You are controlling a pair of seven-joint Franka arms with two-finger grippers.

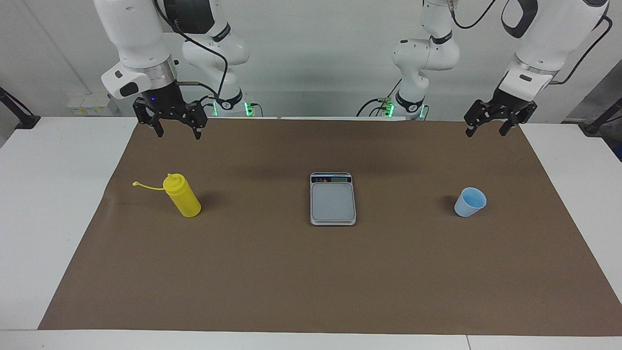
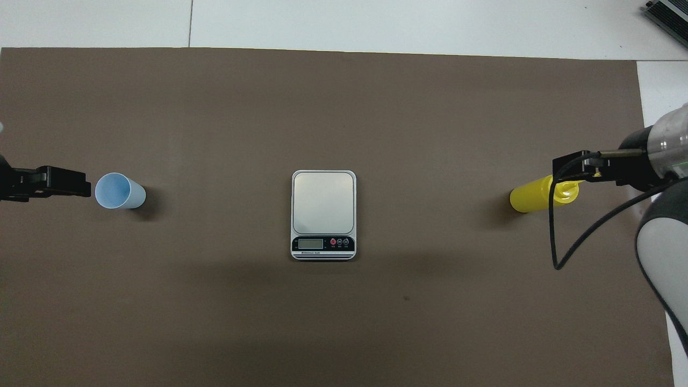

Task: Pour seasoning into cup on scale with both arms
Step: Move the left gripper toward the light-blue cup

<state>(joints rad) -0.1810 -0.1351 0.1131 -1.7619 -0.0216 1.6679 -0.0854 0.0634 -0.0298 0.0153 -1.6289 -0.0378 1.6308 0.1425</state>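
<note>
Brown paper covers the white table (image 1: 29, 204). Centred on it lies the flat silver-grey scale (image 1: 333, 201), its plate bare. Toward the left arm's end stands the small translucent blue cup (image 1: 470, 202); the left claw (image 1: 487, 127) hangs spread above, so it should descend straight and pinch the wall gently. The right claw (image 1: 178, 130), also spread, waits above the upright yellow squeeze bottle (image 1: 182, 195).
</note>
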